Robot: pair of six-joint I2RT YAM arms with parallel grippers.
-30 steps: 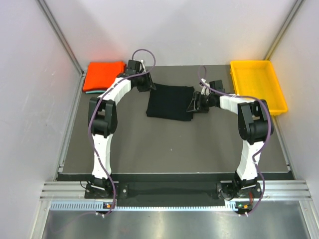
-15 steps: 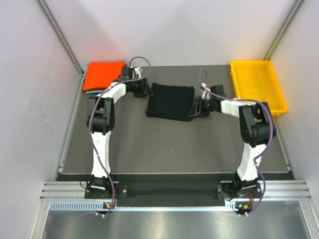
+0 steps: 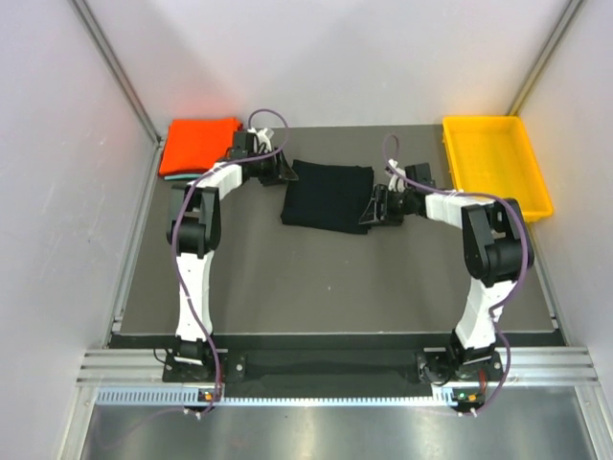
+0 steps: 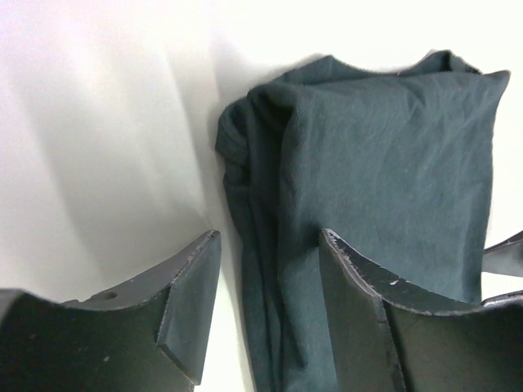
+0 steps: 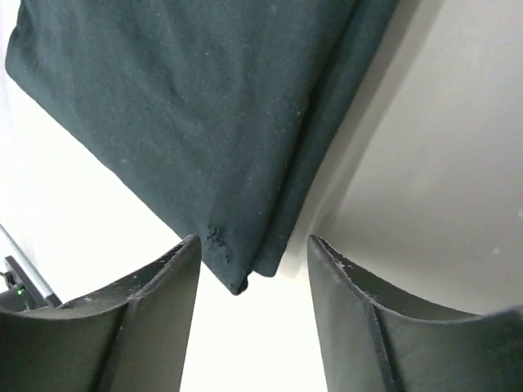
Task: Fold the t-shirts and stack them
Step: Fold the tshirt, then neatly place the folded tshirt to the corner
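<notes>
The folded black t-shirt [image 3: 326, 196] lies on the worktop [image 3: 326, 283] near its far edge, and the left gripper [image 3: 284, 172] and right gripper [image 3: 368, 213], both spread at its opposite edges, should slide low to catch all layers before pinching, so nothing unfolds when lifted.

left arm [image 3: 222, 177] has come down toward the bench and tucked in, so the left fingers [image 4: 184, 302] now sit at the black t-shirt's [image 3: 328, 196] far-left corner; right fingers [image 5: 155, 318] slid slightly nearer along its right edge
</notes>
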